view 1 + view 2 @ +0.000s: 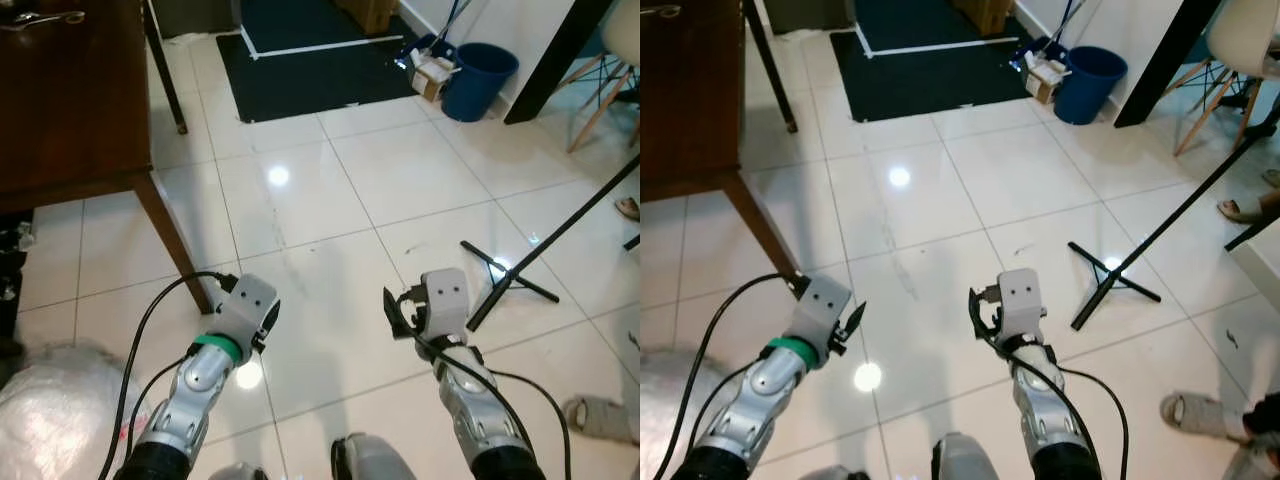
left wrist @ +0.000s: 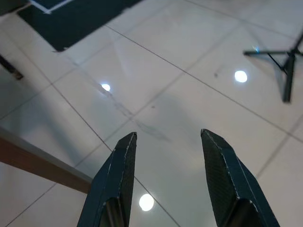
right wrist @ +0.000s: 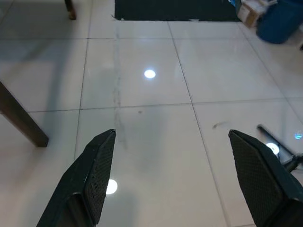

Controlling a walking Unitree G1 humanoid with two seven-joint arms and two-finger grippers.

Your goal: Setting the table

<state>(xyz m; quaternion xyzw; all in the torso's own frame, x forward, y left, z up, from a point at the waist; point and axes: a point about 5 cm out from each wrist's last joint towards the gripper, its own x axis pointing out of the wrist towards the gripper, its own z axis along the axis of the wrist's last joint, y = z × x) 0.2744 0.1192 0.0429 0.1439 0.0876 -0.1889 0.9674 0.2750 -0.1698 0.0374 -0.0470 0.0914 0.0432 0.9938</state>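
A dark wooden table stands at the upper left, with a metal spoon lying near its far edge. Both arms are held low over the white tiled floor, to the right of the table's near leg. My left gripper is open, with nothing between its two black fingers. My right gripper is spread wide open and is also empty, with only floor tiles beneath it.
A black stand with tripod feet rests on the floor just right of the right arm. A blue bin, a small box and a dark mat lie ahead. A person's sandalled foot is at the lower right, a plastic bag at the lower left.
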